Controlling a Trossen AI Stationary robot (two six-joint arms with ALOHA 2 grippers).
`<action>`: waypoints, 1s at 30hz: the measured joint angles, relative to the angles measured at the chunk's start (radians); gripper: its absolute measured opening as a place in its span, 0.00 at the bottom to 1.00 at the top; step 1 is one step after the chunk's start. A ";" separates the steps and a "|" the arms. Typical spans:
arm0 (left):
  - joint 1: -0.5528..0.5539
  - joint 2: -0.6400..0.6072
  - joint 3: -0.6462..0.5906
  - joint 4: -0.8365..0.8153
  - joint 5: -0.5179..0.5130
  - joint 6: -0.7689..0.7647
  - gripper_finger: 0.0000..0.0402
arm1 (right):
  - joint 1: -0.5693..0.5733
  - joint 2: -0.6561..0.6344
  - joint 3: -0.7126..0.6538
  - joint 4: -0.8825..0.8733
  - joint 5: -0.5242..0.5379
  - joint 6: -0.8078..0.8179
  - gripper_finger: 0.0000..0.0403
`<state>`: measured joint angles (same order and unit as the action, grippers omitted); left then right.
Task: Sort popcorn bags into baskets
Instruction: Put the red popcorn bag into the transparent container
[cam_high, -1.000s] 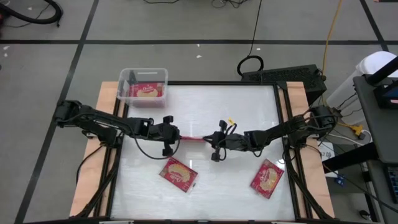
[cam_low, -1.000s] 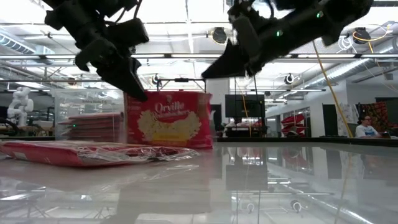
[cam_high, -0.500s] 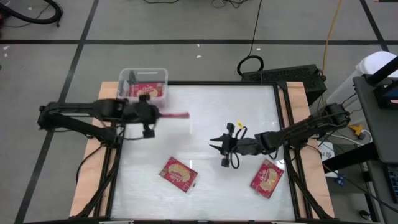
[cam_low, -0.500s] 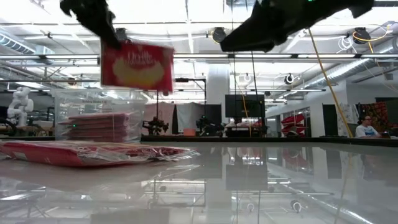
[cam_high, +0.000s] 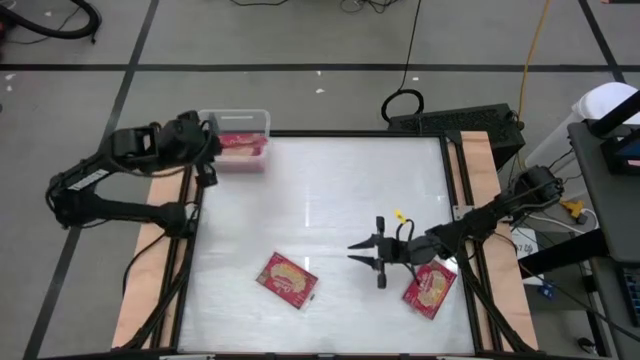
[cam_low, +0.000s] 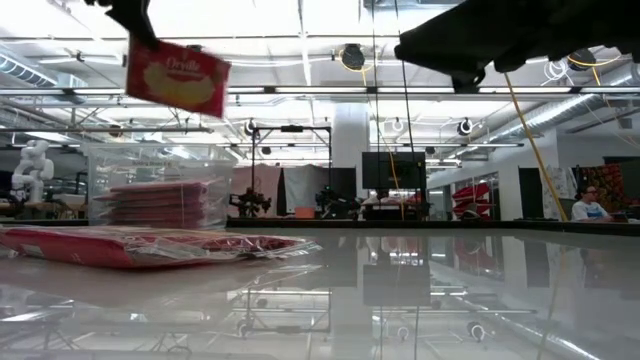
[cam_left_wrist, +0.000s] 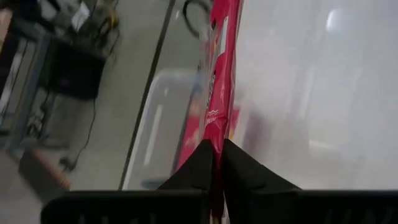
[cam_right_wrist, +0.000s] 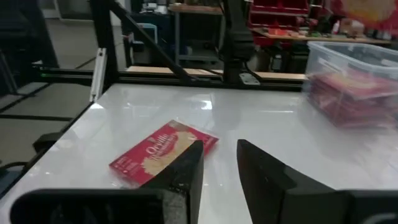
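White table (cam_high: 330, 200) carries two loose popcorn bags: one at six o'clock (cam_high: 288, 279), one at four (cam_high: 430, 288). At ten o'clock a third bag (cam_low: 177, 77) is pinched edgewise by the closed left gripper (cam_left_wrist: 216, 163) above the clear bin (cam_high: 240, 125); if released off-centre, it may catch the rim. The right gripper (cam_right_wrist: 217, 163) is parted and empty.

"Orville" stands in white script on the red popcorn bag (cam_low: 177, 77) hanging above the clear basket (cam_low: 153, 186), and likewise on the bag lying on the table (cam_right_wrist: 163, 151).
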<state>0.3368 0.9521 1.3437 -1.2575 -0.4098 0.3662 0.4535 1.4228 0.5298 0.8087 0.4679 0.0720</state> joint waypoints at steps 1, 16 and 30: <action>0.035 0.001 0.000 -0.010 0.009 0.021 0.06 | 0.008 0.000 0.000 0.003 0.000 -0.005 0.23; 0.472 0.122 -0.008 -0.022 0.324 0.207 0.08 | 0.027 0.000 0.000 0.003 0.002 -0.013 0.23; 0.640 0.253 -0.018 -0.024 0.374 0.174 0.13 | 0.027 0.000 0.000 -0.036 0.000 -0.007 0.23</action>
<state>0.9771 1.2053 1.3258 -1.2811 -0.0362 0.5398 0.4801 1.4231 0.5301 0.7729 0.4679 0.0648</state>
